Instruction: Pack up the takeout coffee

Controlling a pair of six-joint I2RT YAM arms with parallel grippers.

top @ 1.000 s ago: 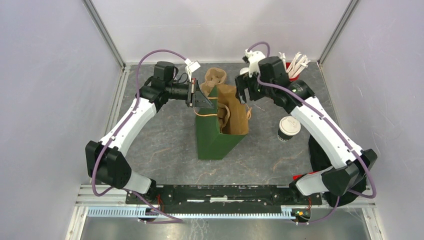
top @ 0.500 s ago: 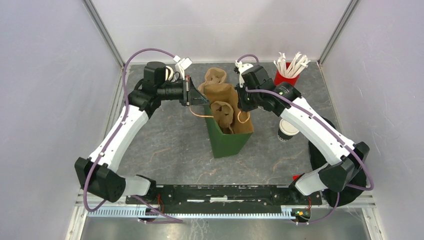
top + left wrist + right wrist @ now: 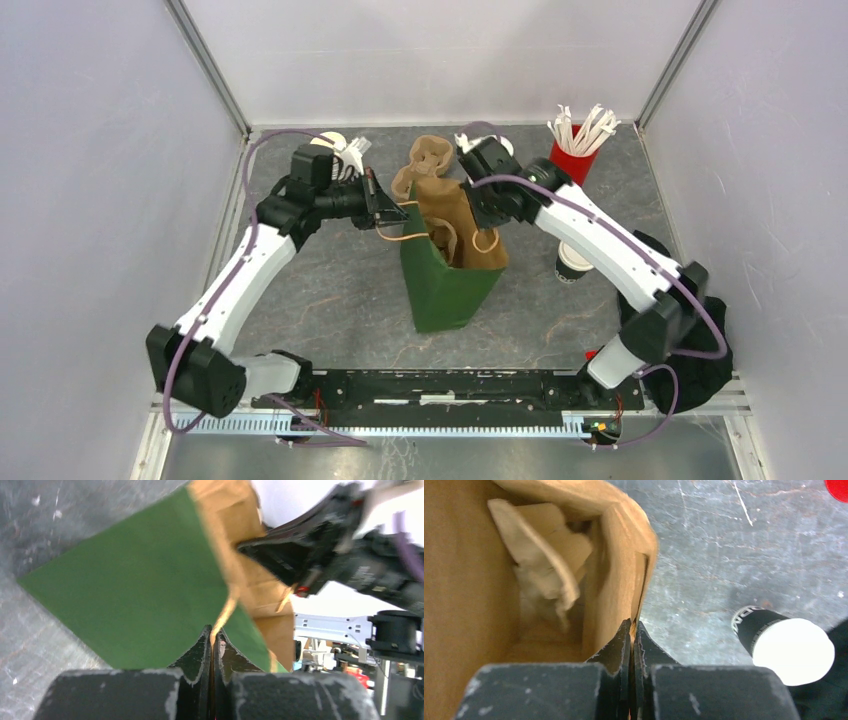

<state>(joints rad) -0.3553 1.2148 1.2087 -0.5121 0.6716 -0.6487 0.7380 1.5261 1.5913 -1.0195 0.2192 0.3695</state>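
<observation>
The takeout coffee point(image 3: 570, 268), a dark cup with a white lid point(image 3: 793, 651), stands on the table right of the green paper bag point(image 3: 447, 290), partly under my right forearm. The bag stands with its mouth open and brown inside point(image 3: 464, 580). My left gripper point(image 3: 396, 212) is shut on the bag's tan string handle point(image 3: 226, 611) at its left rim. My right gripper point(image 3: 486, 218) is shut on the bag's right rim point(image 3: 638, 587). In the left wrist view, the left gripper point(image 3: 214, 632) pinches the string. In the right wrist view, the right gripper point(image 3: 631, 627) pinches the paper edge.
A pale cardboard piece point(image 3: 544, 565) lies inside the bag. A brown pulp cup carrier point(image 3: 430, 155) sits behind the bag. A red cup of white sticks point(image 3: 575, 158) stands at the back right. A cream-lidded cup shows behind my left wrist. Enclosure walls surround the table.
My right gripper came down to the bag's right rim and shut on it. The left gripper kept the handle and drew back left. The bag shifted and now stands more upright.
</observation>
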